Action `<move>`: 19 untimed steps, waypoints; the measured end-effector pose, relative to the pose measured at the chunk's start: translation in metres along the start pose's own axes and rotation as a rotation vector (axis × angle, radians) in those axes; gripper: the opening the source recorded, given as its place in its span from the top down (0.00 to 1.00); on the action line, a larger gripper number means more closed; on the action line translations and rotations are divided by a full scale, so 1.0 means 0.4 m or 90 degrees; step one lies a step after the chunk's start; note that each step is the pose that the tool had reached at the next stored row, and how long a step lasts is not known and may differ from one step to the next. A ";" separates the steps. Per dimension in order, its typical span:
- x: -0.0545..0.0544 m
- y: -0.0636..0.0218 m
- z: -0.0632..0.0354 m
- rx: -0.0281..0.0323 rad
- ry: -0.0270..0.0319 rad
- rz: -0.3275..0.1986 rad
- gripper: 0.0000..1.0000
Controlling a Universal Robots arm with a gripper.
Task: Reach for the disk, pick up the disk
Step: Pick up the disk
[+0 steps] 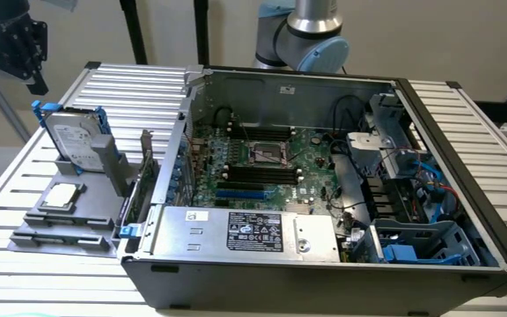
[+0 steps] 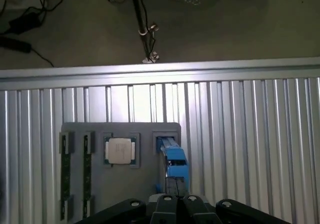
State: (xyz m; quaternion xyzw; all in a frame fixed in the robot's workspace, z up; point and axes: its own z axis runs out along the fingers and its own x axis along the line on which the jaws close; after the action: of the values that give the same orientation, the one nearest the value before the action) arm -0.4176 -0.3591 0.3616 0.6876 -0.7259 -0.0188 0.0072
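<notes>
Claw (image 2: 178, 200) clenched and holding nothing. In the exterior view it hangs high at the exterior view's left, above and well apart from the disk (image 1: 70, 140); in the wrist view it looks straight down on the disk's top edge.

Disk: stands on end in a slot of the grey holder (image 1: 77, 231), with its long axis near upright. Its broad labelled face is turned toward the exterior camera. The white label carries printed lines that cannot be read. Blue rails (image 1: 101, 125) run up both of its upright edges, and from above these show as a narrow blue strip.

Holder: lies on the ribbed metal bench (image 1: 7, 198). The small square silver chip (image 1: 60, 196) lies flat in its own recess just beside the disk, not touching it. Two long narrow boards (image 2: 65, 171) lie in slots on the chip's far side.

Room: the space above the disk is open. The open computer case (image 1: 324, 290) stands near the holder on the exterior view's right, its side wall rising beside the disk. The bench edge (image 2: 160, 69) lies beyond the holder, with floor and cables past it.

Writing: the power supply (image 1: 245, 231) in the case bears a white-and-black label, and the case's rear wall bears a small white sticker (image 1: 287, 88). Neither is legible.
</notes>
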 end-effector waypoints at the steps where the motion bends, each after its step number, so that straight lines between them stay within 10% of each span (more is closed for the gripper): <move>1: -0.002 -0.001 0.000 0.0000 -0.0001 -0.001 0.89; 13: -0.007 0.000 0.005 0.0029 0.0014 -0.049 0.88; 19: -0.007 -0.001 0.005 0.0029 0.0014 -0.049 0.58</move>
State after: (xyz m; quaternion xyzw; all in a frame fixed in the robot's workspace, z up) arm -0.4173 -0.3563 0.3595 0.7150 -0.6989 -0.0167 0.0057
